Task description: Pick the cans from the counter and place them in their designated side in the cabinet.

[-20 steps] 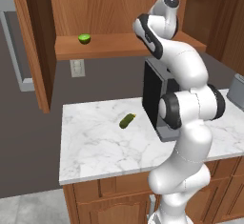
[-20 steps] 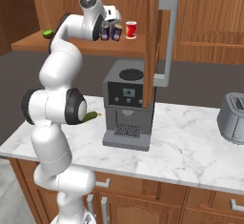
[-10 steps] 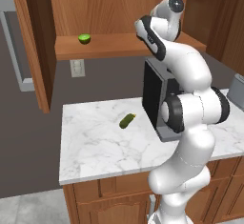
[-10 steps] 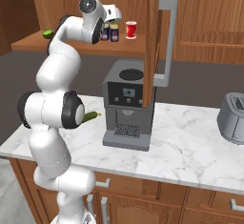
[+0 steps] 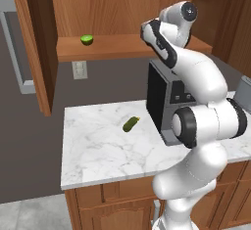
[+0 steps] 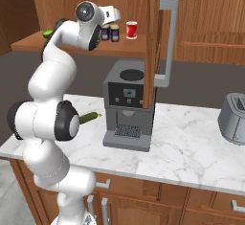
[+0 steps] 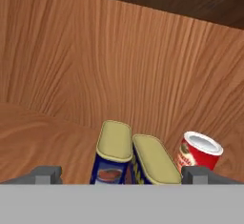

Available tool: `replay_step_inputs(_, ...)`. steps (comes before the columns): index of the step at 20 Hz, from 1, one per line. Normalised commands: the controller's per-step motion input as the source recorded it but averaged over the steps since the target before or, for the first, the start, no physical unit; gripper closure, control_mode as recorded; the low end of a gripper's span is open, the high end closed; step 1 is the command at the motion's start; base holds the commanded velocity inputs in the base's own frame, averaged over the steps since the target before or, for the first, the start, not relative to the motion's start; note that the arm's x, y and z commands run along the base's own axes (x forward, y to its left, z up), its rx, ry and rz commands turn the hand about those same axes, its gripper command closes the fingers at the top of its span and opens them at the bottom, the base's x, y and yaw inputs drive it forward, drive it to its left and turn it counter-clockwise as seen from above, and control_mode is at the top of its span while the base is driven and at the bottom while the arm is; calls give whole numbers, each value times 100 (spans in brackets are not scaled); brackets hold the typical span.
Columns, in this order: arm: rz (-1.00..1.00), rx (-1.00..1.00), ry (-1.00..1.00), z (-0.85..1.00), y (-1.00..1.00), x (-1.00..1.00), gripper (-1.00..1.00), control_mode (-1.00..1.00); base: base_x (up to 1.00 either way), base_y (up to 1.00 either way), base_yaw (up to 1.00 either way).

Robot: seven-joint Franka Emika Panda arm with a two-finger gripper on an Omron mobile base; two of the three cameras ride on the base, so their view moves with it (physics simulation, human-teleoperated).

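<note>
Warm, grainy wood on the cabinet (image 7: 95,66), matt finish. 2 cans (image 7: 131,158) with dull yellow tops. Tabletop (image 5: 103,148) is smooth, grey-veined white marble. Coffee machine (image 6: 127,106) looks matt grey metal.

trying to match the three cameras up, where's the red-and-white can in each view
Left base view: I can't find it; the arm stands in front of that end of the shelf.
Right base view: the red-and-white can stands on the cabinet shelf, upper centre, right of the two blue cans.
Hand view: lower right, right of the blue cans.
Shared landmark: the green pickle on the counter, seen in both base views.
</note>
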Motion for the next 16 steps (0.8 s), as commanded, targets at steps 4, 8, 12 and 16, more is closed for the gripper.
replay_step_inputs(4,0,-1,1,19,0,-56,-100,-100,0,0,0)
replay_step_inputs(8,0,-2,5,14,0,-63,-100,-100,0,0,0)
replay_step_inputs(12,0,-3,0,0,0,-77,-100,-100,0,0,0)
replay_step_inputs(16,0,-2,0,0,1,-83,-100,-100,0,0,0)
